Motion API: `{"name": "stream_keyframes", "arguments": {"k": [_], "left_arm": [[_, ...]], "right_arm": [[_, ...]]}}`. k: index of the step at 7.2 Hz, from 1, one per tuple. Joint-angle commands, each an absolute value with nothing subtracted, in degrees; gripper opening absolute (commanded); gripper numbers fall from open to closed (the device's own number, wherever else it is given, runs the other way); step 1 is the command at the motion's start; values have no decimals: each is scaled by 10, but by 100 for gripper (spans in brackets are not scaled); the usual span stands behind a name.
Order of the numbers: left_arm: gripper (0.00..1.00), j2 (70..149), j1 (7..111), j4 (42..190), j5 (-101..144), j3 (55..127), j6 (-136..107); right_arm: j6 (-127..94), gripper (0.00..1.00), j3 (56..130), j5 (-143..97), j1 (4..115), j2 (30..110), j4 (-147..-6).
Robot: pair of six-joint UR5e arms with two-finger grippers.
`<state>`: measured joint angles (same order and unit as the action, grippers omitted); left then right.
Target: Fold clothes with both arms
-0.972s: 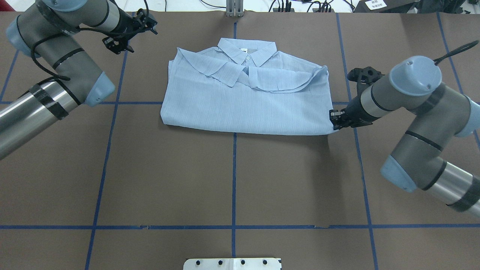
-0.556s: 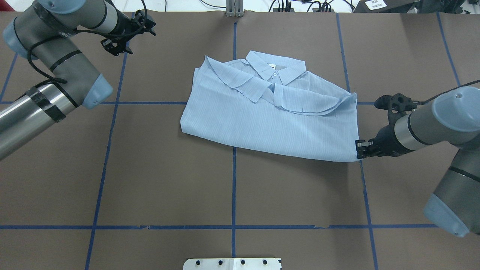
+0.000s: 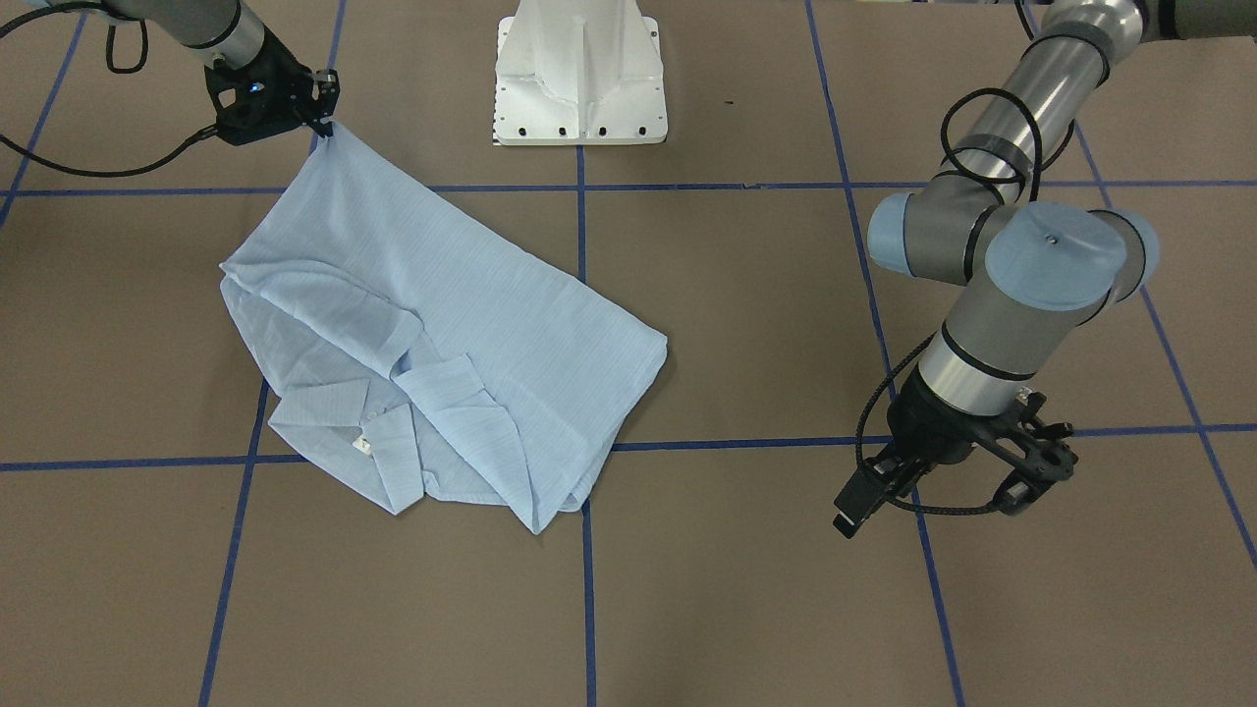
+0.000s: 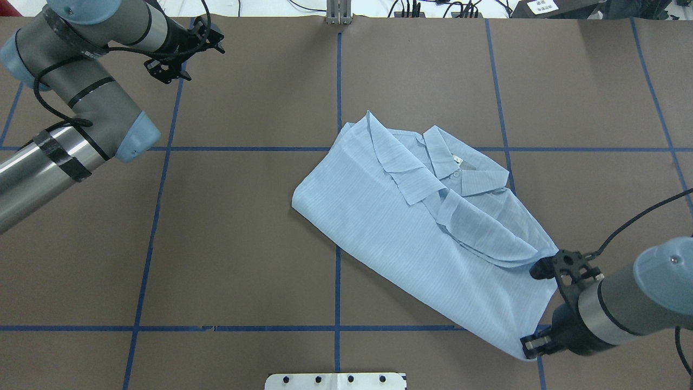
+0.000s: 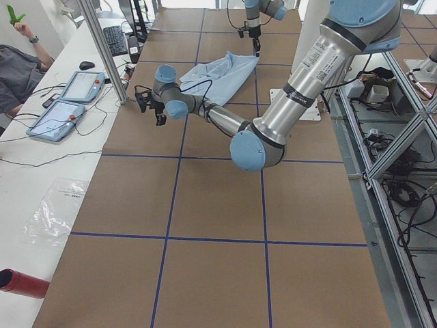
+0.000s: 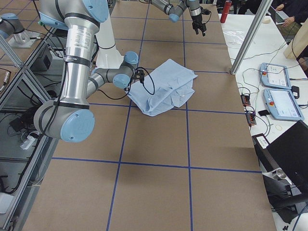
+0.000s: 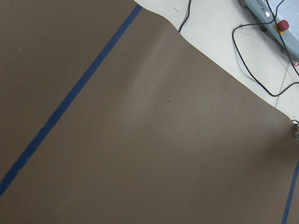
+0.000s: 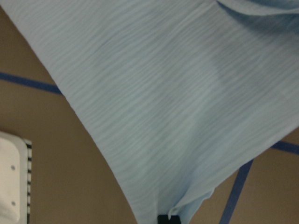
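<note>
The shirt [image 4: 379, 227] has slid nearer and turned diagonal, its corner clamped in the right end effector [image 4: 528, 345]. Likely repositioning before another fold.

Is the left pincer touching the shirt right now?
No, the left pincer hangs over bare table on the far left side, well apart from the shirt.

Pale blue finely striped shirt [image 4: 379, 227]; brown table [image 4: 243, 244], blue tape lines [image 4: 337, 292]

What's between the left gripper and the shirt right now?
Only bare brown table cover with blue tape lines. The overhead view shows it: left gripper sits clear of the shirt.
</note>
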<state>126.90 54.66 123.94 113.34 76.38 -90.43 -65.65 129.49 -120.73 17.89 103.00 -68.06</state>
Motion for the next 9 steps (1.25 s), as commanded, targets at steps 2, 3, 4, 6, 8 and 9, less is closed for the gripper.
{"name": "stream_keyframes", "arguments": {"k": [2, 3, 4, 6, 8, 9], "left_arm": [[99, 1260, 545, 1240, 1133, 778, -904], [99, 1259, 539, 1241, 1134, 781, -904], [99, 1260, 522, 1242, 1137, 787, -904], [99, 1255, 460, 1230, 1136, 843, -904], [99, 1255, 394, 1101, 1133, 949, -915], [98, 1262, 371, 1070, 1132, 965, -965]], "right_arm": [[-668, 15, 1310, -1208, 98, 1027, -679], [-685, 99, 1307, -1205, 98, 1010, -679], [-686, 100, 1300, -1195, 118, 987, -679], [-686, 100, 1268, -1184, 225, 915, -679], [-686, 100, 1253, -1124, 274, 895, -678], [-686, 100, 1252, -1096, 283, 890, -678]]}}
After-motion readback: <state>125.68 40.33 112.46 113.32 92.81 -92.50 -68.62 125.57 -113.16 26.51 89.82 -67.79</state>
